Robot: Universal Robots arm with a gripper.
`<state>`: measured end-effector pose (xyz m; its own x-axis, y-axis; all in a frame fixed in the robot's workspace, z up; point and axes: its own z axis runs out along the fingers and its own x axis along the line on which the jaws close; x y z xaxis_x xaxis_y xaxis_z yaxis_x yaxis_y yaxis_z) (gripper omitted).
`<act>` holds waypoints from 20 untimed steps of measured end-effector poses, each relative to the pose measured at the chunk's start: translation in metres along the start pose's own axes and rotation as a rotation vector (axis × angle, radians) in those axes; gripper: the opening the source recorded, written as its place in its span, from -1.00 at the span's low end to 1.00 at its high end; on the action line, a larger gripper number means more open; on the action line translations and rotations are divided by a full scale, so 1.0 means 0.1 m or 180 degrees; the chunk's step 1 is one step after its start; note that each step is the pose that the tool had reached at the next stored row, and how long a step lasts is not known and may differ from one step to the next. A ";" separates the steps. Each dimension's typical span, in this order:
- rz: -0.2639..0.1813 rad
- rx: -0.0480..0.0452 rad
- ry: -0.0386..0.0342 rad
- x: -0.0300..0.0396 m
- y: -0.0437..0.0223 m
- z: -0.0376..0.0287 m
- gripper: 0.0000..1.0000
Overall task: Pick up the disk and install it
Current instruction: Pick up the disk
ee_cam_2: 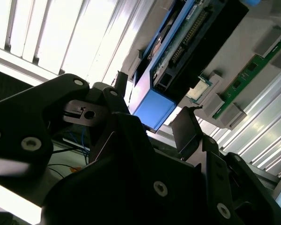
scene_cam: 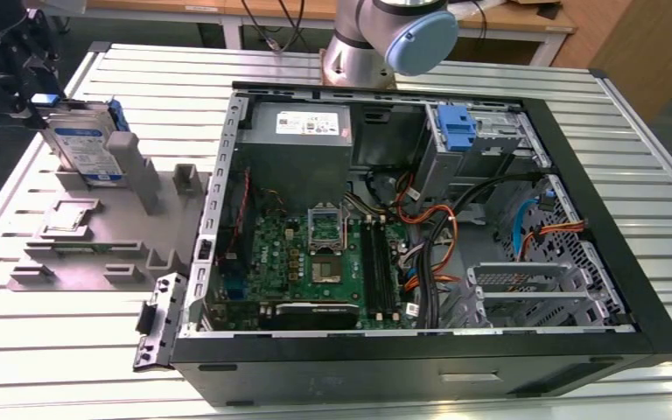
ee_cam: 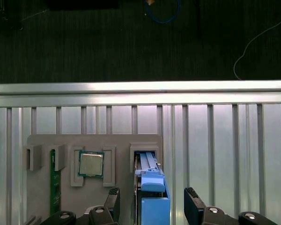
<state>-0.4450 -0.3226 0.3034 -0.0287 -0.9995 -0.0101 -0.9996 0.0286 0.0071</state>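
First wrist view — fingers [ee_cam: 192,202] flank disk [ee_cam: 153,208], apart.

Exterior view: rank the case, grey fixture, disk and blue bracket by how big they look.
Largest to smallest:
1. case
2. fixture
3. disk
4. bracket, clearly the smallest

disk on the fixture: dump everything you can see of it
The disk is a flat silver-grey drive with a white-and-blue label and blue plastic carrier rails. It stands on edge in a slot of the grey fixture on the exterior view's left, outside the computer case. The open claw straddles its upper end with a gap on each side, so it is not yet gripped.
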 end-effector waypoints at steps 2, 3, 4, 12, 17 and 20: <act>0.0001 -0.0001 0.0000 0.000 0.000 0.009 0.30; 0.0004 -0.0001 0.0001 0.000 0.000 0.014 0.30; 0.0009 -0.0002 0.0001 -0.001 0.000 0.017 0.30; 0.0085 -0.0001 0.0000 -0.022 0.000 0.039 0.30; 0.0085 0.0000 0.0000 -0.019 0.002 0.051 0.30; 0.0085 -0.0001 0.0000 -0.015 0.002 0.057 0.30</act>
<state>-0.4452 -0.3211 0.2977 -0.0553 -0.9984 -0.0099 -0.9984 0.0552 0.0076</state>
